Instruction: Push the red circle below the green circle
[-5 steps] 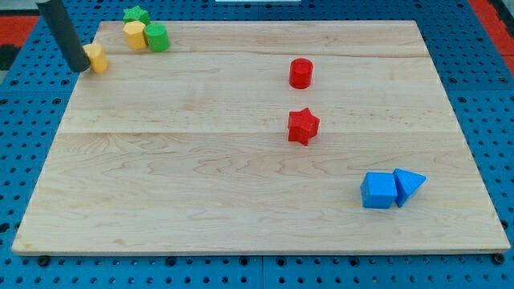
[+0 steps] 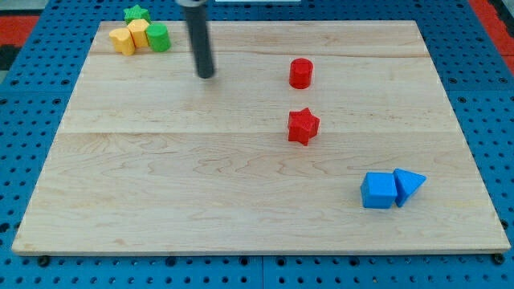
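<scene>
Red circle (image 2: 300, 72): you see a short red cylinder, standing upright on its flat end, in the upper half of the wooden board (image 2: 241, 201), right of centre. Its long axis runs straight up; being round, it shows no facing direction.
Green circle (image 2: 157, 37): you find a green cylinder, upright, near the board's top left corner, well apart from the red circle.
My tip (image 2: 206, 75): you see the dark rod's lower end on bare wood, between the green circle and the red circle, nearer the green one. It has no jaws to open and holds nothing; it touches no block.
Green star (image 2: 136, 14): at the board's top edge, just above the yellow blocks.
Yellow blocks (image 2: 129, 37): two, side by side, touching the green circle's left side; shapes unclear.
Red star (image 2: 303, 126): directly below the red circle, apart from it.
Blue cube (image 2: 378, 190): lower right.
Blue triangle (image 2: 408, 185): touching the cube's right side.
</scene>
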You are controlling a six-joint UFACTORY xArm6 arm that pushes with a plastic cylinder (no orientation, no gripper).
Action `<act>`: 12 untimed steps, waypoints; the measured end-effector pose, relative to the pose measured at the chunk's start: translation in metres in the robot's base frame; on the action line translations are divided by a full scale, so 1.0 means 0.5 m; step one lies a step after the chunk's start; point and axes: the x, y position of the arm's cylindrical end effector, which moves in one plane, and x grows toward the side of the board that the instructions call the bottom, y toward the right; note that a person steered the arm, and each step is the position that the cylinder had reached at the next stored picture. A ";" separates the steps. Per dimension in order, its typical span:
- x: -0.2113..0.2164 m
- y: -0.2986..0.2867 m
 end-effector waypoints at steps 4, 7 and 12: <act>-0.013 0.427; -0.042 0.306; -0.013 0.294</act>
